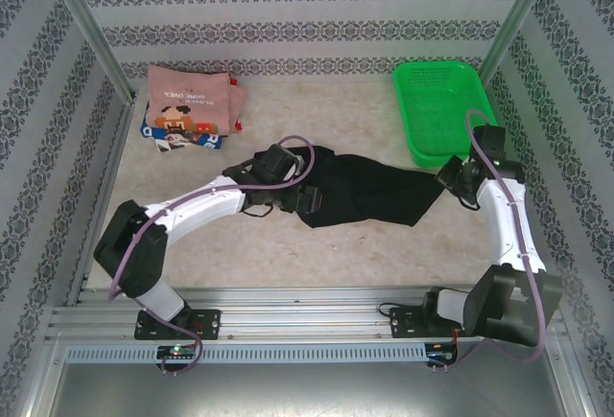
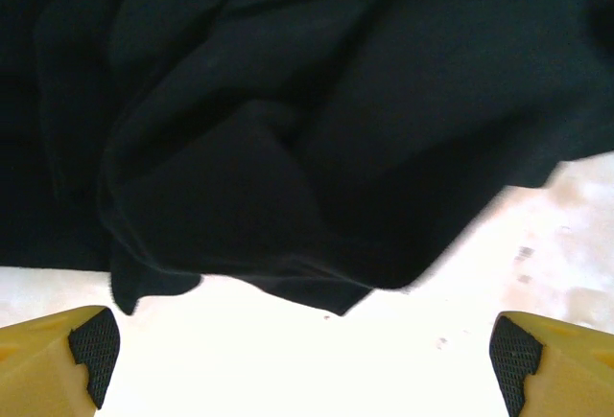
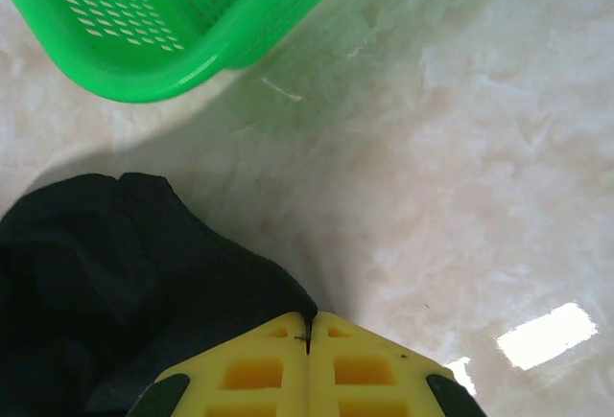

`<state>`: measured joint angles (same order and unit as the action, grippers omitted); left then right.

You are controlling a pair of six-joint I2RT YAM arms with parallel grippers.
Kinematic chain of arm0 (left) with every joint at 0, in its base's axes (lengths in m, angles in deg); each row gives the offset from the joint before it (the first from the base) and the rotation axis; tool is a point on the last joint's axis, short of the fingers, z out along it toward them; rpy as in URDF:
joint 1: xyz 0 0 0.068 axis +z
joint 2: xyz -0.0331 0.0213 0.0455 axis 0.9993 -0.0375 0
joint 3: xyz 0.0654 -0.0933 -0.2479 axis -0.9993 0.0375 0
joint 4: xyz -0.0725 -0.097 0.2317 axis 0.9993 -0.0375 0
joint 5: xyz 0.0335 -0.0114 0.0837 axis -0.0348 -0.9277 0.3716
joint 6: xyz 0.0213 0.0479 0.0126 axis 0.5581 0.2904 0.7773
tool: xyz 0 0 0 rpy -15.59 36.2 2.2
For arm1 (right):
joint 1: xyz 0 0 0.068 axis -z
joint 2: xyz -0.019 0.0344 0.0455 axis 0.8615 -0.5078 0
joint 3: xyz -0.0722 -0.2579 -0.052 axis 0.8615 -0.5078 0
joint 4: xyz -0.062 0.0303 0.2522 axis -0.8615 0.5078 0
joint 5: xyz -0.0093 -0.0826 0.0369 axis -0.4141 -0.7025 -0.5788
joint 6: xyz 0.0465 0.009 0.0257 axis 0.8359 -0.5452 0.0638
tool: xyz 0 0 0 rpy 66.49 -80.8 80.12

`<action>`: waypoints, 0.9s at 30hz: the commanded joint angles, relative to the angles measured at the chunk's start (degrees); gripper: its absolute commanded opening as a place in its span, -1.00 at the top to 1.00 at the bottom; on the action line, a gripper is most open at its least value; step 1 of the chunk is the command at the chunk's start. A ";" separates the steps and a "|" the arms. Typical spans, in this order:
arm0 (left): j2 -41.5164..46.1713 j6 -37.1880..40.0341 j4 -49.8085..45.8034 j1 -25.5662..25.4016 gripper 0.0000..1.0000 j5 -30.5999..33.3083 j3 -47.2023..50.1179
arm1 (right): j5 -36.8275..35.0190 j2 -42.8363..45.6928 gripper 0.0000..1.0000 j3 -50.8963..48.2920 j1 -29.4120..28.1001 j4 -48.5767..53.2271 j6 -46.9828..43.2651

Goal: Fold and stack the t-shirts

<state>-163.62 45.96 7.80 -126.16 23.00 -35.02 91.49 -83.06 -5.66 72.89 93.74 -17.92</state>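
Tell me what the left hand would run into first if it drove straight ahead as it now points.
Probably the black t-shirt: its crumpled edge lies just ahead of the open left hand, past a strip of bare table.

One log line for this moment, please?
left gripper open by black t-shirt | right gripper shut on its right end | pink t-shirt folded on blue-and-white t-shirt, far left | basket far right
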 commanded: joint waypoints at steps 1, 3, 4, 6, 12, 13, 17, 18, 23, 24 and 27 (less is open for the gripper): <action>-1.80 -4.14 -2.05 -0.20 -1.00 4.40 -2.29 | -3.84 0.14 1.00 0.72 1.20 3.79 -2.88; -0.81 -4.63 -0.24 -0.19 -1.00 3.76 -1.64 | -3.79 0.82 1.00 -0.13 1.67 3.67 -3.48; 0.39 -5.08 1.37 -0.14 -1.00 3.56 -0.59 | -3.41 1.31 1.00 -0.60 1.82 3.29 -3.70; 2.21 -6.46 3.69 0.59 -1.00 3.04 1.57 | -2.63 1.81 1.00 -1.25 2.25 2.94 -3.53; 2.93 -12.24 15.39 5.12 -0.98 -8.95 7.62 | -1.23 2.18 1.00 -1.20 2.41 2.78 -3.70; 2.13 -12.07 15.87 5.17 -0.94 -11.26 7.28 | -1.23 2.09 1.00 -0.92 2.49 2.85 -3.77; 0.46 -11.15 13.52 4.48 -0.72 -19.74 6.57 | -0.84 1.62 1.00 -0.06 2.56 3.11 -3.89; 0.93 -10.78 11.87 4.29 -0.68 -20.16 6.96 | -0.68 1.44 1.00 0.19 2.59 3.11 -3.87; 1.22 -10.51 8.39 4.22 -0.58 -19.61 8.98 | -0.12 0.97 1.00 -0.06 2.57 3.04 -4.06; 0.21 -10.93 8.72 4.16 -0.57 -19.33 8.62 | 0.07 0.82 1.00 -0.09 2.59 2.88 -4.08; -3.13 -14.06 12.86 4.03 -0.56 -18.72 7.91 | 0.70 0.18 1.00 0.50 2.59 2.96 -4.38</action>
<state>-163.99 34.81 18.57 -121.59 4.79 -26.73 91.23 -82.19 -6.60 75.12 95.91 -21.04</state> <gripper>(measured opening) 0.784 0.063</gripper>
